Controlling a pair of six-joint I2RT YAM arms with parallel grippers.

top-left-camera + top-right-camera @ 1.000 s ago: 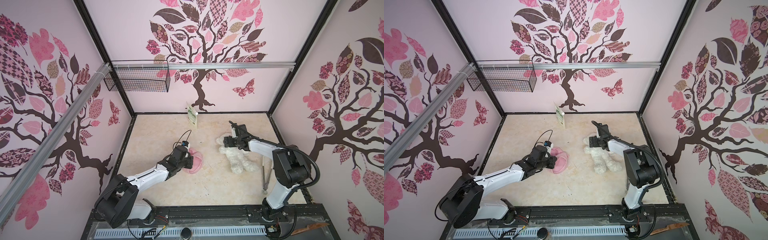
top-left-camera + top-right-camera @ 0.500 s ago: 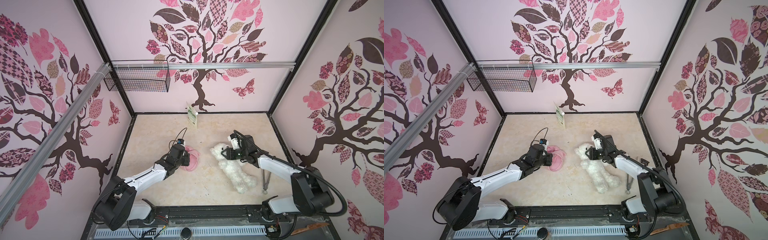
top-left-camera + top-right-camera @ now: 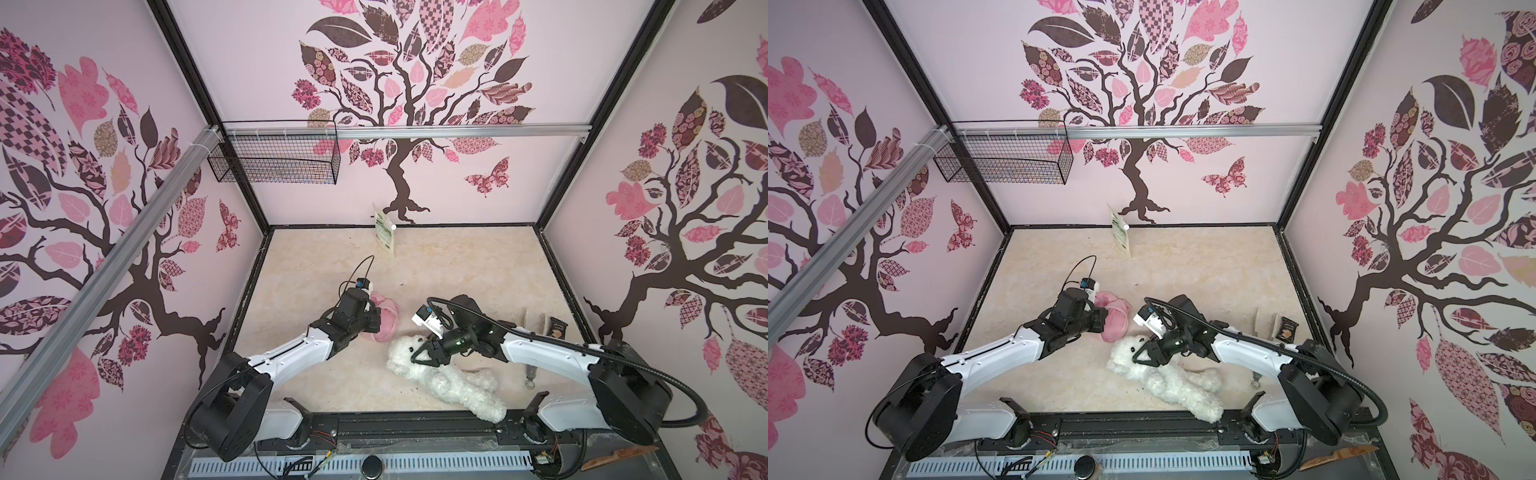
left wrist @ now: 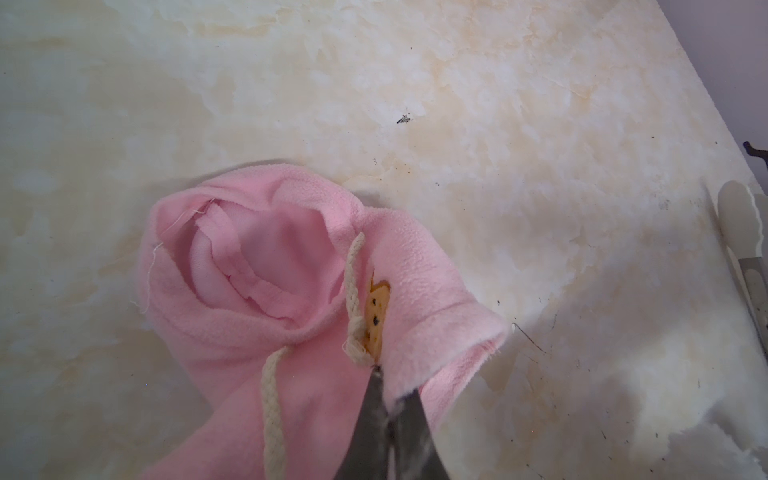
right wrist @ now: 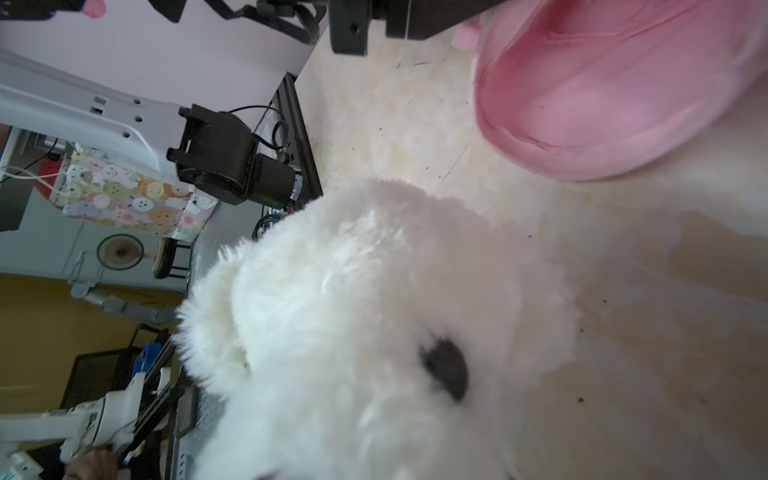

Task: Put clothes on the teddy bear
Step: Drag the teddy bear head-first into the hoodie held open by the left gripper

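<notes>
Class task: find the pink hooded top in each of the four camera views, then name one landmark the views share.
Top view: pink top, mid-table, beyond the bear's head.
Top view: pink top, same spot, at the left gripper.
Left wrist: fills the lower middle, pinched by the shut gripper.
Right wrist: upper right corner.
Shared landmark: the marbled tabletop.

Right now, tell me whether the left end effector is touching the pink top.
Touching. The left wrist view shows the left end effector pinched shut on the edge of the pink top, with fabric caught between its tips.
</notes>
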